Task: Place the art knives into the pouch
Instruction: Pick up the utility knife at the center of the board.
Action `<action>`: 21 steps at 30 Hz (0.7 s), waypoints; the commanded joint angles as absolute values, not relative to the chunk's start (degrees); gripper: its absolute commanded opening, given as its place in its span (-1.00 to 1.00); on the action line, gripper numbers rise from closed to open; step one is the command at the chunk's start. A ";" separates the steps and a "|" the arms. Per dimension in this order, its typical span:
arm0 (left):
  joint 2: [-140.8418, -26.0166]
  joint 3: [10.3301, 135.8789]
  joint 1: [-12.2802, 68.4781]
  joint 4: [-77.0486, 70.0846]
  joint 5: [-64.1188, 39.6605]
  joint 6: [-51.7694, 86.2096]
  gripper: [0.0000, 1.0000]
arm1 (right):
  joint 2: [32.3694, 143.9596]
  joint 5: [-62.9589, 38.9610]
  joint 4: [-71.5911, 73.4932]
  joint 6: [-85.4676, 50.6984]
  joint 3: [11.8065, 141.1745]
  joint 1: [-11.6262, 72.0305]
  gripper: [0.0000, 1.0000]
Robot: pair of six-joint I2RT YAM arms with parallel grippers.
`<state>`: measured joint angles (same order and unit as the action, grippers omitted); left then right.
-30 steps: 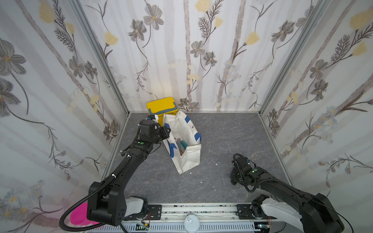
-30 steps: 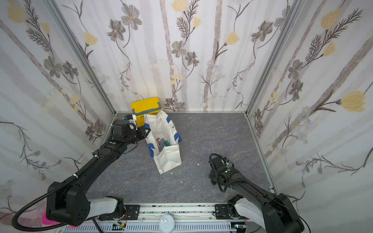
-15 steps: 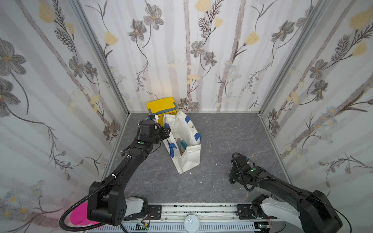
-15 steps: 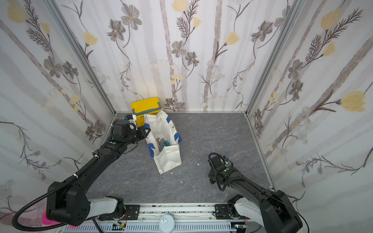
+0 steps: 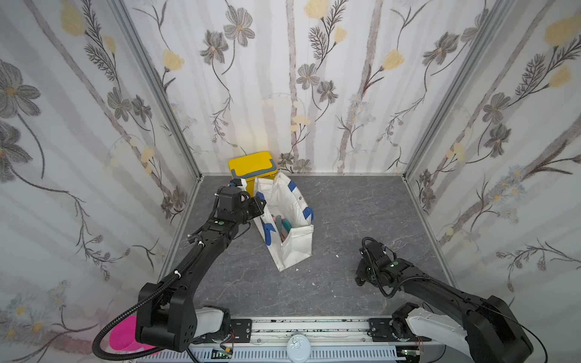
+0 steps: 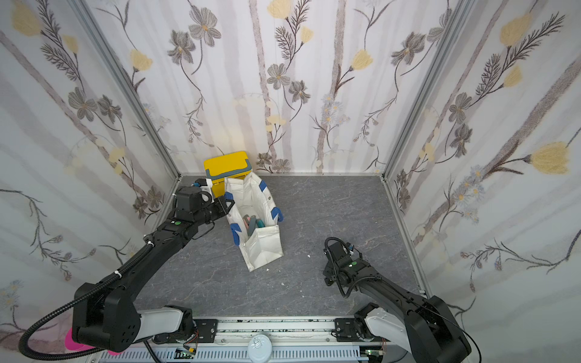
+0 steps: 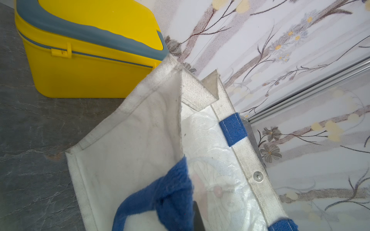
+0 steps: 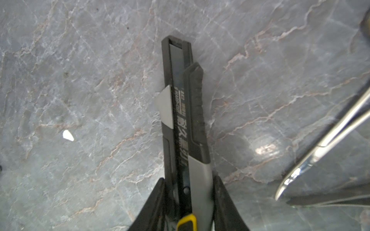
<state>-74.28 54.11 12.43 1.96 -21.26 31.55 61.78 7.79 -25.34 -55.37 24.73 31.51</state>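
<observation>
The pouch (image 5: pixel 294 242) (image 6: pixel 262 248), a white canvas bag with blue straps, stands open at the back left of the grey floor. My left gripper (image 5: pixel 256 204) (image 6: pixel 228 204) is shut on its blue strap handle (image 7: pixel 172 196) and holds that side of the pouch (image 7: pixel 130 150) up. The art knife (image 8: pixel 186 120) is black and grey with a yellow end and lies close over the floor. My right gripper (image 8: pixel 189 192) is shut on its handle, one finger pressing each side. In both top views the right gripper (image 5: pixel 361 276) (image 6: pixel 328 276) points down at the front right and hides the knife.
A yellow box with a grey handle (image 5: pixel 253 166) (image 7: pixel 90 60) stands against the back wall right behind the pouch. Grey and teal tools (image 5: pixel 283 226) stick up inside the pouch. A shiny metal tool (image 8: pixel 320 144) lies beside the knife. Small white scraps (image 8: pixel 68 136) dot the floor.
The right gripper's jaws have narrowed onto the art knife, and the right wrist has shifted slightly to the left. The left arm and the pouch have not moved.
</observation>
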 commanded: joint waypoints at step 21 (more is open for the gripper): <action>-74.62 54.06 12.48 -0.70 -22.03 32.12 -1.00 | 59.10 5.13 -16.95 -57.10 25.60 31.50 -0.52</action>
<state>-74.52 54.11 12.43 1.91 -21.23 31.55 59.57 5.91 -20.18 -55.44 25.45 31.48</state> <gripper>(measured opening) 0.049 0.326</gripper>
